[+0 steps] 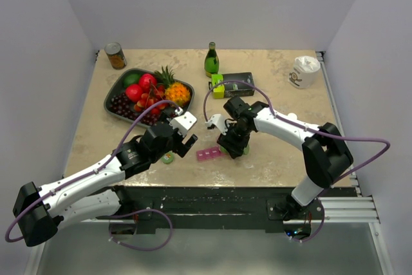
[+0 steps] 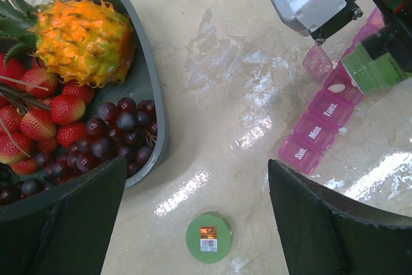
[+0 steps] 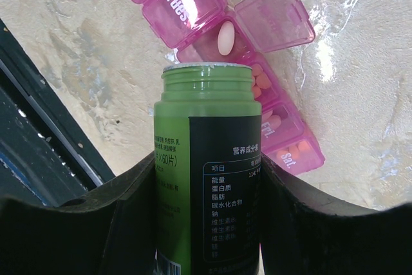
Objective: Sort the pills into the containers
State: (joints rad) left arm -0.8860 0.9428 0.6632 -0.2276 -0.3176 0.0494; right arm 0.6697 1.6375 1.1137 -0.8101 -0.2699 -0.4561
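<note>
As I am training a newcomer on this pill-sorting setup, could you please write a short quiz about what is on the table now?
1. Which lid of the pink pill box stands open? A: Sun. B: Mon. C: the one next after Tues.
2. True or false: the left gripper is shut on the green cap.
3. What is the right gripper holding?
Key: 1: C. 2: False; it is open, above the cap, which lies on the table. 3: A green bottle, uncapped, its mouth toward the pill box.
</note>
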